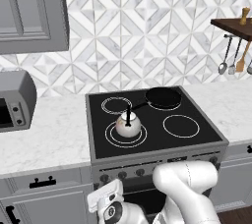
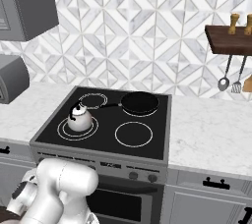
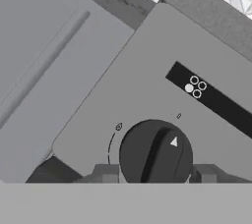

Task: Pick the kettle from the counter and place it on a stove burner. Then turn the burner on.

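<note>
Kettle (image 1: 128, 126) sits on stove burner (image 1: 110, 136); gripper (image 3: 155, 174) spread astride knob (image 3: 155, 153), w/ fingers level, pinch then twist.

The kettle (image 1: 127, 126) sits on the front-left stove burner (image 1: 110, 136) of the cooktop (image 1: 197, 115). The frying pan (image 1: 163, 98) lies behind and to its right. The countertop (image 1: 49, 134) flanks the cooktop. The tool (image 3: 155, 175) straddles a knob (image 3: 155, 152) on the stove's front panel.
</note>
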Robot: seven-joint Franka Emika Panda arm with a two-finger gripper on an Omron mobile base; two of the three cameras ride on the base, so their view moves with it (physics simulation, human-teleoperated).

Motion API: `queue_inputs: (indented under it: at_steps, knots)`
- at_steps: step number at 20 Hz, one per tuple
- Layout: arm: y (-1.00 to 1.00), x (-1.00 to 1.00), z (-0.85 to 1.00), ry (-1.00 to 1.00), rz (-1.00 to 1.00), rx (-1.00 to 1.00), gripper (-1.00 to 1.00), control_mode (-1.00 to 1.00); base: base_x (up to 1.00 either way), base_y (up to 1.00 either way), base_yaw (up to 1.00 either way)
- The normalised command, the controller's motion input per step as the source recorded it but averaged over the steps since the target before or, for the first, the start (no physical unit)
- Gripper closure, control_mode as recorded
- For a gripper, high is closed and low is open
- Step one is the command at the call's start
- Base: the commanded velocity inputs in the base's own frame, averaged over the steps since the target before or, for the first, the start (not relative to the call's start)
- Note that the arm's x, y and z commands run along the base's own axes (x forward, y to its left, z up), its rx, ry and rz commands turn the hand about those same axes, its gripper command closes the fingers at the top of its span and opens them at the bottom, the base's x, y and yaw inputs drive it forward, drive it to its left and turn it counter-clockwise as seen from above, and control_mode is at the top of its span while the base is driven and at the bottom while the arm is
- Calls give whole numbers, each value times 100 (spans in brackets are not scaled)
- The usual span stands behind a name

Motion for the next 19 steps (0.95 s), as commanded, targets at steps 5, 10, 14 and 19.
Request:
queue_inputs:
  at_steps: [5,10,14,19]
  knots:
    - [35,9,11,0,0,-37,100,-100,0,0,0]
    - [42,0,4,0,0,-37,100,-100,0,0,0]
    - [46,0,0,0,0,-34,100,-100,0,0,0]
    - [43,0,0,0,0,-32,100,-100,0,0,0]
